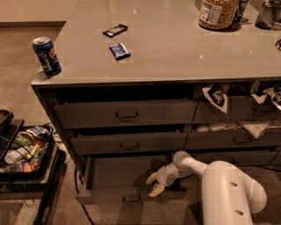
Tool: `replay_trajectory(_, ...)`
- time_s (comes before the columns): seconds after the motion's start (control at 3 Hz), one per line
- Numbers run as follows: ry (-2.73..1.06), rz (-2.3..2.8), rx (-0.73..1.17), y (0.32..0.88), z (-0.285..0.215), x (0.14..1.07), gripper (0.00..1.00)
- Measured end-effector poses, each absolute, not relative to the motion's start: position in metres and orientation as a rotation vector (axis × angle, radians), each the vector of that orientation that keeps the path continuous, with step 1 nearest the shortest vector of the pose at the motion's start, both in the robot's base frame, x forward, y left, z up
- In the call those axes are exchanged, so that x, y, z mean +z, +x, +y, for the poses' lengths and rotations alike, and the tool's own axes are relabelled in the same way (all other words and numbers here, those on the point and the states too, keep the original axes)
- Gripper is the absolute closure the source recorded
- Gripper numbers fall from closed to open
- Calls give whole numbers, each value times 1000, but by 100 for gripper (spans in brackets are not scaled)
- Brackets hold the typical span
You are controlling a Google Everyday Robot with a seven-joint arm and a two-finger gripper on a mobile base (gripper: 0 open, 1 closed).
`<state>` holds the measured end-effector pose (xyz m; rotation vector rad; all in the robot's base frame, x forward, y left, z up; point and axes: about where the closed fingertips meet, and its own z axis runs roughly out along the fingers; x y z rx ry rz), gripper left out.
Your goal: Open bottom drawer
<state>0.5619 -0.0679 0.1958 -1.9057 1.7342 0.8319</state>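
The bottom drawer of the left stack stands pulled out toward me, showing its dark grey inside. Its small pull sits at the centre of the slim front. My gripper reaches in from the right over the drawer's right part, just behind the front and right of the pull. Its two yellowish fingertips stand apart with nothing between them. The white arm fills the lower right.
Two taller drawers above are slightly ajar. The neighbouring stack on the right holds snack bags. A soda can, two snack bars and a jar sit on the counter. A cart of items stands left.
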Motion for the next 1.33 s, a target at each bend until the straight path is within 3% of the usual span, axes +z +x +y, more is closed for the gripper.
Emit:
replay_trajectory(0.33,-1906,1734,832,562,-68,196,0)
replay_trajectory(1.0,-1905,1714,818,562,-66,198,0)
replay_trajectory(1.33,-1897,1629,652,575,-78,235,0)
